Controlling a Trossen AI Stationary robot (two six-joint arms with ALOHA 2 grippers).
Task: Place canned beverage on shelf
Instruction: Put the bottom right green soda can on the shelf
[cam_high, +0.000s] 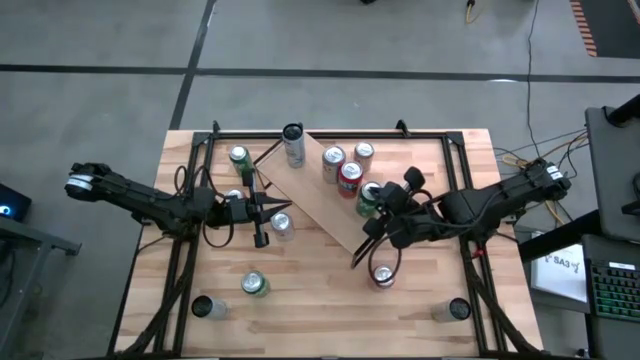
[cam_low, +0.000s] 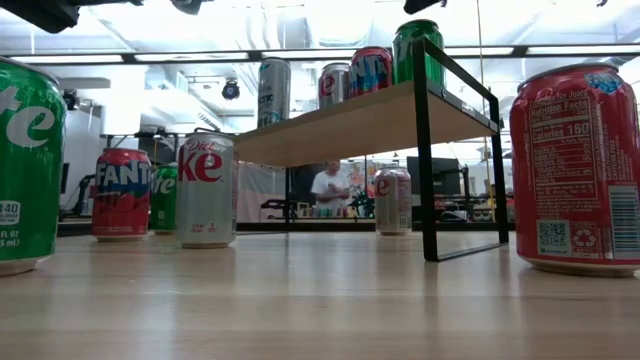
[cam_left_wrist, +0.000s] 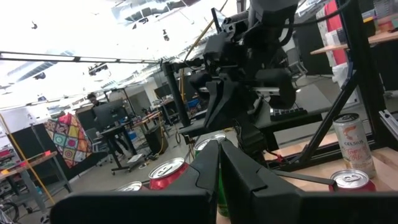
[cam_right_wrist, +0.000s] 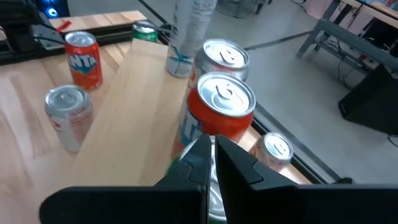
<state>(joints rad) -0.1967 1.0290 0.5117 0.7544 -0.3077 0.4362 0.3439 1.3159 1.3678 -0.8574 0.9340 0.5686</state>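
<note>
Cans stand about the tabletop; the left gripper (cam_high: 262, 222) hangs beside a silver can (cam_high: 282, 226), jaws nearly shut on nothing. On the shelf (cam_high: 310, 195) stand a tall can, a silver one, a red one and the green can (cam_high: 368, 198). The right gripper (cam_high: 392, 212) looks narrow; whether it grips, I cannot tell. Smooth and dent-prone, such cans likely want a mid-wall grip.

Shelf (cam_high: 320, 195) far end packed w/ cans (cam_high: 345, 170), near end free
</note>
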